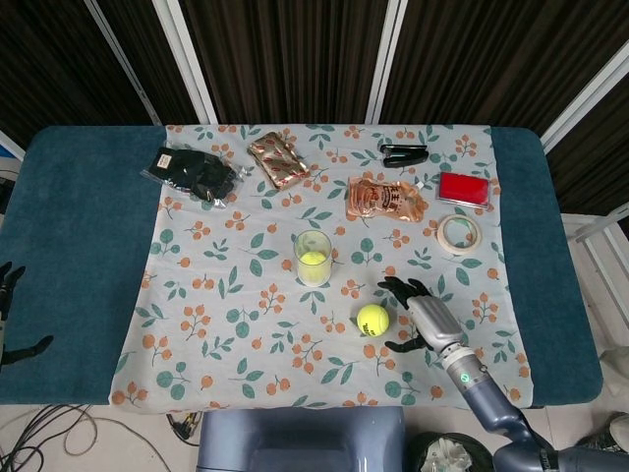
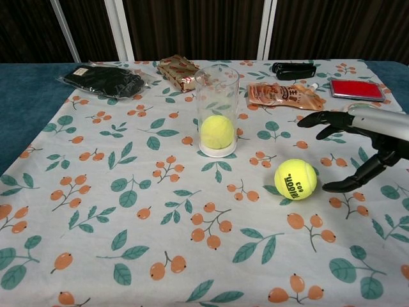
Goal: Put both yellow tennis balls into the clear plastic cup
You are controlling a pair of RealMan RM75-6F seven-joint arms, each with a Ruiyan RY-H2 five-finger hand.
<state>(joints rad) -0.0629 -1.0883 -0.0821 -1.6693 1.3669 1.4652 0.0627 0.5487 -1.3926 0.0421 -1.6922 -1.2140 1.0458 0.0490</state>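
The loose tennis ball [image 2: 295,179] lies on the cloth at about four o'clock from the clear cup [image 2: 216,112] (which already holds the other ball [image 2: 217,132]). The right hand [image 2: 364,144], fingers spread and empty, sits just beside it at three o'clock. A glancing touch could roll the ball away, though the path to the cup looks clear; the orange pouch [image 2: 284,95] and tape roll [image 1: 457,234] lie farther off.

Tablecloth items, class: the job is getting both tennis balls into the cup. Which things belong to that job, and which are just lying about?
Job: clear cup with one tennis ball already inside; loose tennis ball; right robot hand, open beside it.

Lying about: black pouch, brown packet, orange snack bag, stapler, red box, tape roll.
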